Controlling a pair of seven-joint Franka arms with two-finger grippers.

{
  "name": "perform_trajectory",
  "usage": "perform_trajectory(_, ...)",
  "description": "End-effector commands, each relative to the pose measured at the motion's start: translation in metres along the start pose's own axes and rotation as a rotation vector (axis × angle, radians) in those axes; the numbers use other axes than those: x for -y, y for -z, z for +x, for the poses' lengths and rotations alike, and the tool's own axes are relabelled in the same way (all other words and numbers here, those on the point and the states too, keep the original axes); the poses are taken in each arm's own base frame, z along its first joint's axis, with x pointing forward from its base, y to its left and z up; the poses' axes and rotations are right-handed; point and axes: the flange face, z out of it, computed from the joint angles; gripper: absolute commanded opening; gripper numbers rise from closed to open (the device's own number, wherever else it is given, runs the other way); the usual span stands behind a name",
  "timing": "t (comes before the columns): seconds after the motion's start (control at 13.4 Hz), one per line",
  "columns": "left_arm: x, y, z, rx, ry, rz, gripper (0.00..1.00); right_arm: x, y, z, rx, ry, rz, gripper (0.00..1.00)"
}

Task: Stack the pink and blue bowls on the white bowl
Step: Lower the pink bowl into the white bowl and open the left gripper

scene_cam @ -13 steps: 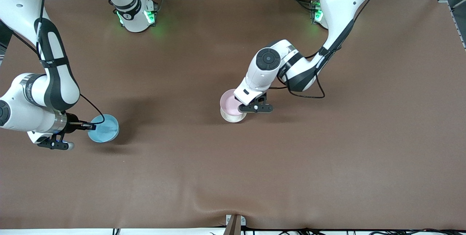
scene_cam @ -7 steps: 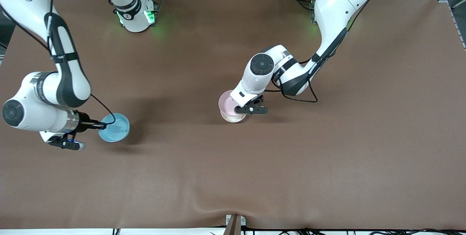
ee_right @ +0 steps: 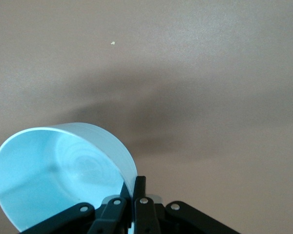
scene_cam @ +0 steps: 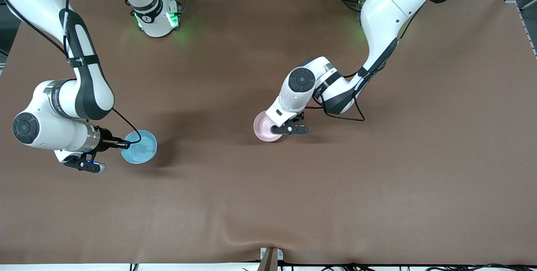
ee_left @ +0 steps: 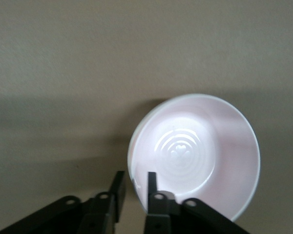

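The pink bowl sits upright near the table's middle. It covers the white bowl, which is hidden. My left gripper is at the pink bowl's rim, on the side toward the left arm's end. In the left wrist view the pink bowl has one finger inside its rim and one outside, with a gap, so the left gripper is open. My right gripper is shut on the rim of the blue bowl and holds it above the table toward the right arm's end. The right wrist view shows the right gripper pinching the blue bowl.
The brown table cover stretches on all sides of the bowls. The arm bases stand along the edge farthest from the front camera. A small bracket sits at the nearest table edge.
The pink bowl has sunk onto the white bowl, which no longer shows. My left gripper's fingers have parted. My right arm has carried the blue bowl toward the middle of the table.
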Motion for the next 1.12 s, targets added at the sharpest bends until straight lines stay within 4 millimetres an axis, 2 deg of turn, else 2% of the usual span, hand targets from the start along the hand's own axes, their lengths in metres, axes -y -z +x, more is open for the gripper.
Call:
perform_trajectory(0.0,0.019,0.031,0.031,-0.067,0.022,-0.008,1.00,0.011,0.011,-0.010,-0.005,-0.023,0.008,0.00)
perform_trajectory(0.22,0.046,0.099,0.057,-0.132,0.051,0.021,1.00,0.017,0.017,-0.012,-0.014,-0.022,0.017,0.00)
perform_trajectory(0.37,0.066,0.150,0.062,-0.160,0.061,0.074,1.00,0.039,0.024,-0.019,-0.015,-0.056,0.046,0.00)
perform_trajectory(0.67,0.135,0.240,0.083,-0.140,0.100,0.087,1.00,0.109,0.030,-0.047,-0.026,-0.113,0.040,0.00)
perform_trajectory(0.82,0.181,0.288,0.094,-0.115,0.168,0.078,1.00,0.143,0.029,-0.061,-0.027,-0.146,0.038,0.00)
perform_trajectory(1.05,0.244,0.364,0.091,-0.109,0.168,0.080,1.00,0.195,0.021,-0.088,-0.008,-0.185,0.062,0.00)
